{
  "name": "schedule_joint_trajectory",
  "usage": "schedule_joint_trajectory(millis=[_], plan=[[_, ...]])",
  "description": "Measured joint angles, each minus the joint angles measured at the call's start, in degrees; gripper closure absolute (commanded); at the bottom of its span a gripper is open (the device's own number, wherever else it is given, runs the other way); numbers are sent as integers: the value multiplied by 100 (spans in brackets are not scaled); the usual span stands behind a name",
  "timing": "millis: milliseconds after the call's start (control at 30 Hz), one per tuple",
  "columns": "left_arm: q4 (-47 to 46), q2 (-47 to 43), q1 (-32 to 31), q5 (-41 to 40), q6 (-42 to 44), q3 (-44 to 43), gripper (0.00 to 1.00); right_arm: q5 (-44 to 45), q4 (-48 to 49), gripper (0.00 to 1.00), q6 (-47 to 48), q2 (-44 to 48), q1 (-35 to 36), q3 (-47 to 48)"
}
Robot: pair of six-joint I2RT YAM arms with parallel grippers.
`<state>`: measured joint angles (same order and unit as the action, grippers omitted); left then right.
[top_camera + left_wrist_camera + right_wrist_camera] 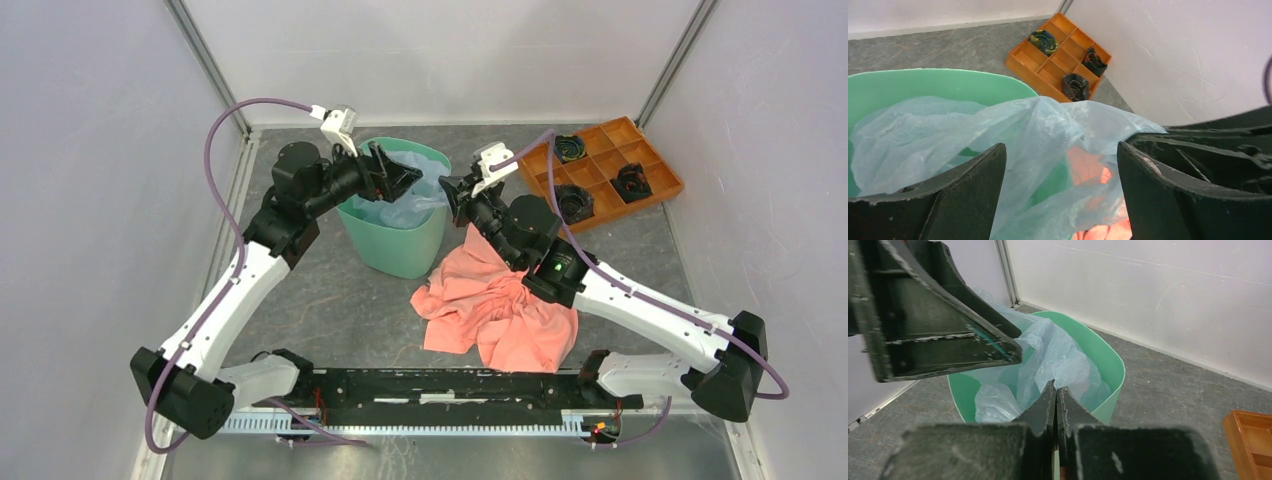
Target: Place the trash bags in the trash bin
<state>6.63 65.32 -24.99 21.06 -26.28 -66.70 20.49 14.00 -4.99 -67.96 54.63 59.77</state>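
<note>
The mint-green trash bin [395,250] stands upright at mid-table. The pale blue trash bag [420,195] lies crumpled inside it, and one flap rises over the right rim. My left gripper [408,178] hovers over the bin's mouth. Its jaws are open in the left wrist view [1060,165], with the bag [1023,125] loose between them above the bin [923,82]. My right gripper [447,193] is at the bin's right rim. In the right wrist view it [1055,388] is shut, pinching the bag's [1058,355] edge over the bin [1108,360].
A salmon-pink cloth [495,300] lies bunched on the table right of the bin, under my right arm. An orange compartment tray [600,170] with dark rolls sits at the back right, and it also shows in the left wrist view [1058,55]. White walls enclose the table.
</note>
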Motion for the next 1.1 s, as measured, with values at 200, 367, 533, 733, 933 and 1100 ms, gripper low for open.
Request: schedule_joint_trajectory(millis=[200,367,533,733,933,1100], plan=[[79,372,-15,-264,225,-83,38,0,0,99,46,-39,0,9],[450,503,-15,-702,483,-273,74,20,-101,100,116,-240,-46,162],[610,83,-15,-1025,717,-192,89,-11,-380,99,236,-839,-415,962],[612,-1416,-15,-940,1078,481,98,-588,-470,87,592,-1845,-1158,2105],[496,-2398,-17,-741,1316,1185,98,-2114,-831,83,1657,-2435,-1648,2625],[588,-2647,-17,-1150,1421,1633,98,-3075,-1506,86,2435,-2470,-1768,2671]])
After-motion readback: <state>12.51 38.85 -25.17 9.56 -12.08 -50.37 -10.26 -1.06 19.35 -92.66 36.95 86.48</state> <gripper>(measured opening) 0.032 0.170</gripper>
